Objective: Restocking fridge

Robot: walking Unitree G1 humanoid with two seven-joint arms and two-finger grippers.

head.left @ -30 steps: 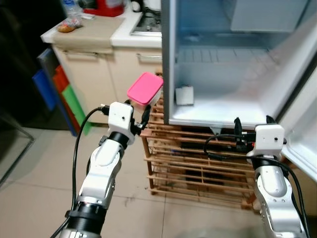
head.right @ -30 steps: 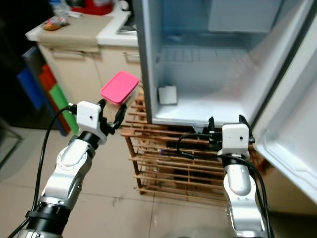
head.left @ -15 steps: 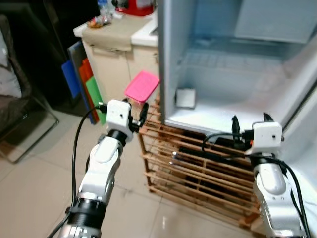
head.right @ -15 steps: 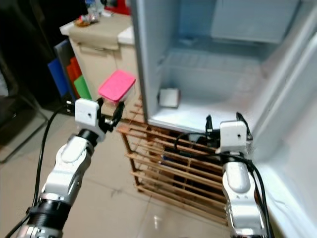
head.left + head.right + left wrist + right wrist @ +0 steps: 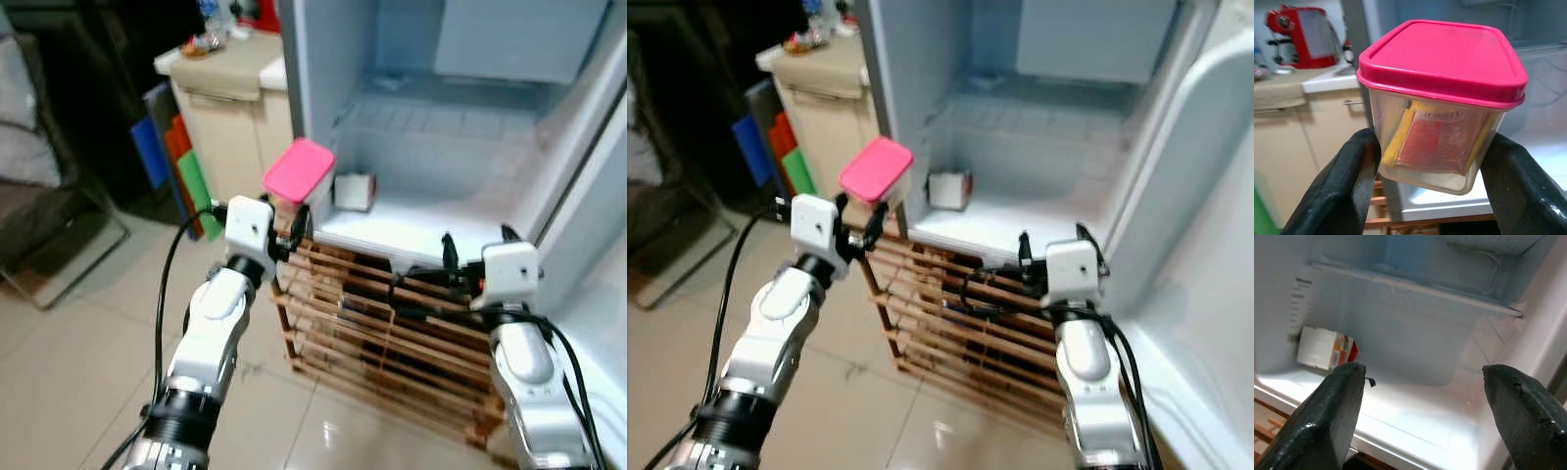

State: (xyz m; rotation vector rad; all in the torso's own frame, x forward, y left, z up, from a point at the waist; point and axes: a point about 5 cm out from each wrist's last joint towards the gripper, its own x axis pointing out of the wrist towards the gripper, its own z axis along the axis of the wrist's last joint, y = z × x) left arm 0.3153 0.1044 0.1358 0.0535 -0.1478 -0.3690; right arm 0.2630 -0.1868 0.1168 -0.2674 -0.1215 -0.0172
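A clear container with a pink lid [image 5: 299, 171] holds a red and yellow packet [image 5: 1437, 139]. My left gripper [image 5: 277, 217] is shut on its lower sides and holds it up at the left front edge of the open fridge [image 5: 431, 186]. The same container [image 5: 1442, 93] sits between the two black fingers [image 5: 1352, 181] in the left wrist view. A small white carton [image 5: 355, 191] stands on the fridge's bottom shelf at the left. My right gripper [image 5: 478, 242] is open with nothing in it, low in front of the shelf's front edge.
The fridge stands on a wooden slatted rack [image 5: 362, 323]. Its open door [image 5: 602, 196] is at the right. A beige counter cabinet [image 5: 235, 108] with coloured boards [image 5: 176, 162] leaning on it is at the left. A red appliance [image 5: 1300, 36] sits on the counter.
The whole view has shifted as I moved nearer the fridge. The left gripper with the container now stands against the fridge's left front edge instead of left of it. The right gripper stays open.
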